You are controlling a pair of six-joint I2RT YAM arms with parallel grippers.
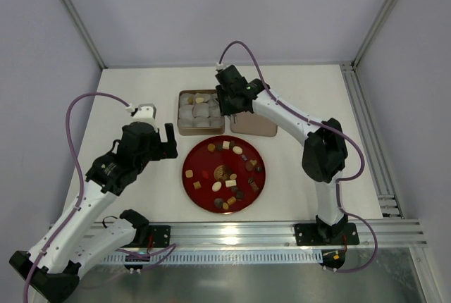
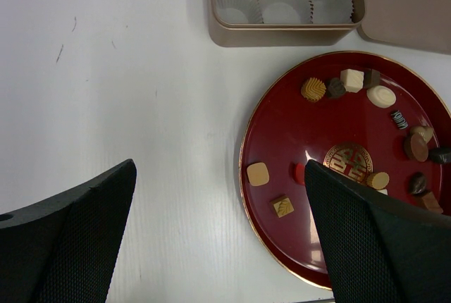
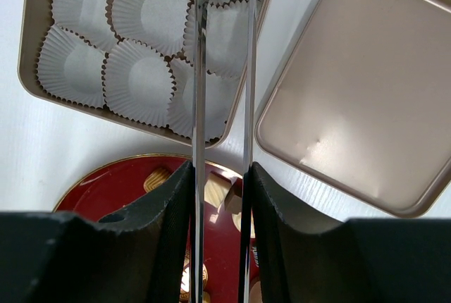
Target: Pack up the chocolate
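Observation:
The chocolate, several small sweets in brown, tan, cream and red, lies on the red plate; it also shows in the left wrist view and the right wrist view. A few sweets sit in the far row of the gold tin. My right gripper is shut on metal tongs, whose blades reach over the tin. The blade tips are cut off at the frame's top edge. My left gripper is open and empty, at the plate's left edge.
White paper cups fill the tin. The tin's lid lies flat to the tin's right. Enclosure walls and frame posts surround the white table.

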